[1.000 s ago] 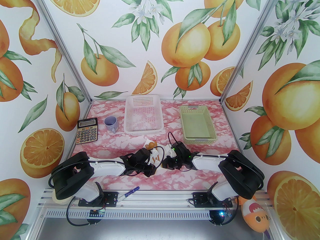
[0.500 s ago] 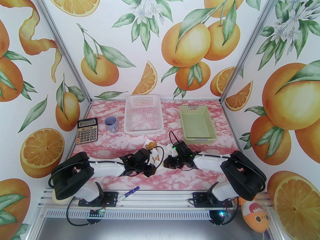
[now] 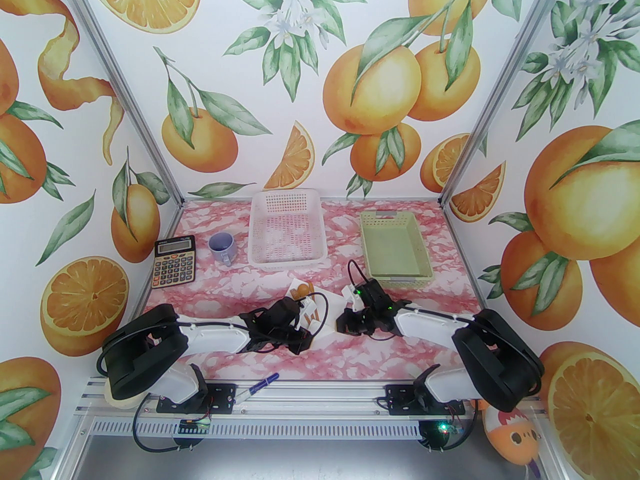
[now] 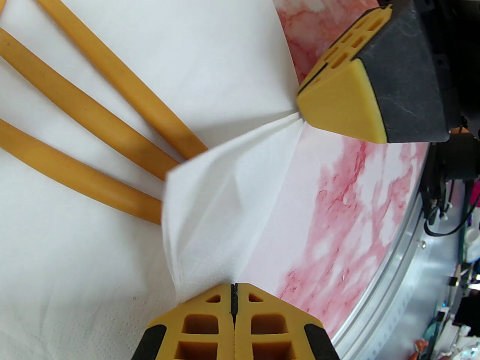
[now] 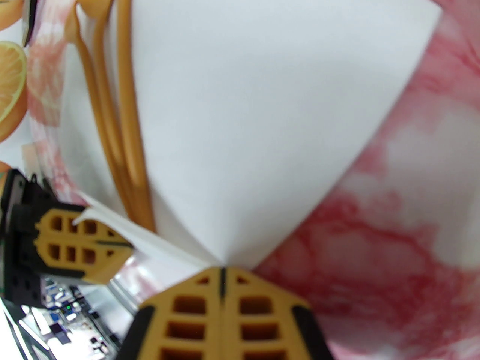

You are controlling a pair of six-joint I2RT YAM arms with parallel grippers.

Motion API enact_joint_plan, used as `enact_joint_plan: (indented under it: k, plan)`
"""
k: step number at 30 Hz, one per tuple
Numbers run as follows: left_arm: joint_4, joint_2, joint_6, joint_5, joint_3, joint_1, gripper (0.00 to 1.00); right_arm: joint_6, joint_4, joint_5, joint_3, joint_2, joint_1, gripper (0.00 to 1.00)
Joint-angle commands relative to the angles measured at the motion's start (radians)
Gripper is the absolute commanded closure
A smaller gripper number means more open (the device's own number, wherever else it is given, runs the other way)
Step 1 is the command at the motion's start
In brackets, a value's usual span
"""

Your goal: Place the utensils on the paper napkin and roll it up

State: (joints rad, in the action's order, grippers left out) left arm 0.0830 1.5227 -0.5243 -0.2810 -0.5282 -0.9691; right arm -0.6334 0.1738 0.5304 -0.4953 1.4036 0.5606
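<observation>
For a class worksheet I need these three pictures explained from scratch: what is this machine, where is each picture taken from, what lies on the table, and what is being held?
Two robot arms are bolted at the near edge of the table: the left arm and the right arm. One camera looks down from above, and one sits on each wrist. On the table lie a calculator, a mug, a white basket, a green basket and a white napkin carrying orange-brown utensils. Each arm's jaws are shut on the napkin's near edge.
</observation>
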Motion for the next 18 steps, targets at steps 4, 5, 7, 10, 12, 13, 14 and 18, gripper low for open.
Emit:
enact_joint_plan:
  k: [4,5,7,10,12,13,14,18]
  plan:
    - [-0.065,0.000,-0.002,0.022,0.025,-0.004,1.00,-0.027,-0.013,0.046,-0.029,-0.057,0.027,1.00]
    - [-0.065,0.001,0.000,0.023,0.025,-0.005,1.00,-0.043,-0.042,0.060,-0.024,-0.061,0.037,1.00]
    - [-0.065,0.002,0.001,0.021,0.023,-0.004,1.00,-0.060,-0.075,0.066,-0.024,-0.059,0.059,1.00]
    - [-0.065,0.006,0.002,0.020,0.019,-0.005,1.00,-0.070,-0.102,0.062,-0.035,-0.029,0.083,1.00]
    - [-0.065,0.008,0.001,0.020,0.018,-0.005,1.00,-0.074,-0.119,0.060,-0.044,0.002,0.089,1.00]
    - [-0.065,0.008,0.003,0.018,0.017,-0.006,1.00,-0.076,-0.125,0.055,-0.048,0.017,0.091,1.00]
    - [-0.065,0.007,0.003,0.019,0.018,-0.006,1.00,-0.075,-0.129,0.049,-0.052,0.029,0.093,1.00]
    - [-0.066,0.001,0.001,0.020,0.018,-0.006,1.00,-0.071,-0.137,0.028,-0.058,0.080,0.094,1.00]
